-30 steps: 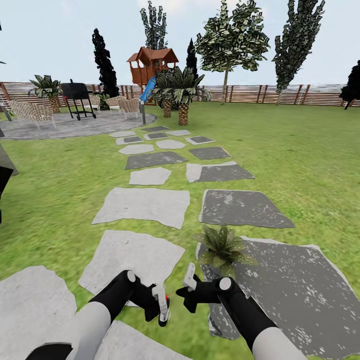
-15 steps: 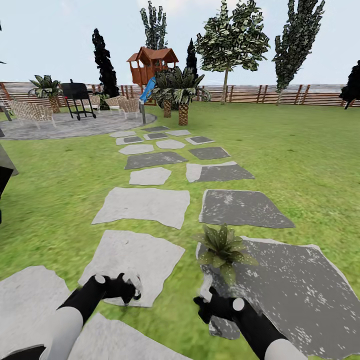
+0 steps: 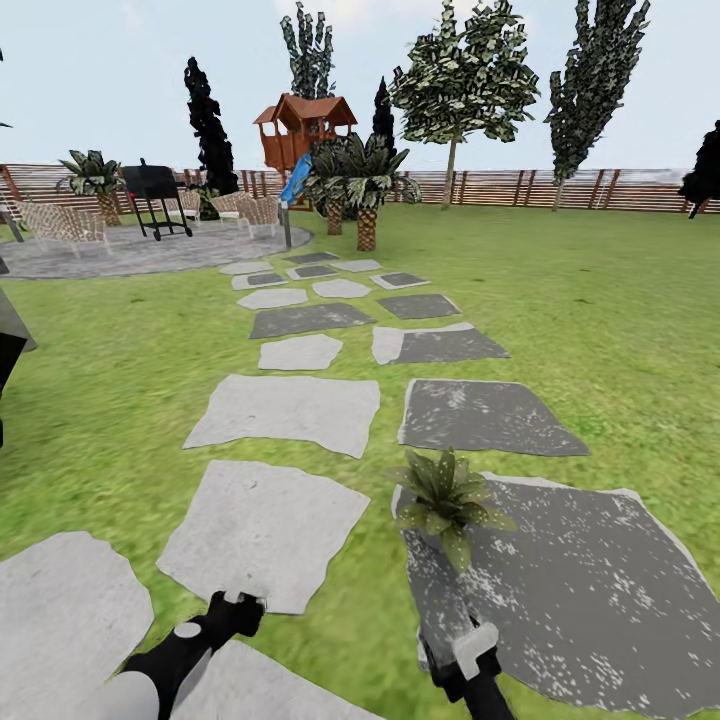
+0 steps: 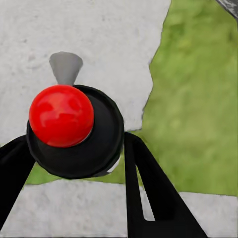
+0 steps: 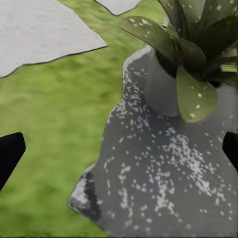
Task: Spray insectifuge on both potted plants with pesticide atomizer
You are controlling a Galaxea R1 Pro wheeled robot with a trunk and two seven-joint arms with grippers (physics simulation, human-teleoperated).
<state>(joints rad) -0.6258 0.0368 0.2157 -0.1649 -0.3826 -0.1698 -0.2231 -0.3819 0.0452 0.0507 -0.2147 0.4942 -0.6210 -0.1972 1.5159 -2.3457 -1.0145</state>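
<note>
The pesticide atomizer (image 4: 74, 131), with a dark body and a round red top, sits between the black fingers (image 4: 148, 193) of my left gripper (image 4: 74, 146), which is shut on it. In the head view my left gripper (image 3: 238, 610) is low at the bottom edge, over a pale stepping stone (image 3: 262, 530). One potted plant (image 3: 447, 500), a low rosette of speckled green leaves, stands on a dark stone (image 3: 590, 590). My right gripper (image 3: 474, 648) is just short of it. The right wrist view shows the plant (image 5: 191, 54) and its grey pot (image 5: 159, 89) ahead of the open right gripper (image 5: 119, 151). The other potted plant is out of view.
Grey stepping stones (image 3: 290, 410) lead over the lawn to a round paved patio (image 3: 120, 252) with a grill (image 3: 155, 197) and chairs (image 3: 62, 226). Palms (image 3: 366, 190), a wooden playhouse (image 3: 303, 125) and a bollard lamp (image 3: 287, 228) stand before the slatted fence (image 3: 560, 188).
Both arms have drawn back and down to the bottom of the head view. The left gripper has carried the atomizer leftward, and the right gripper has pulled away from the plant.
</note>
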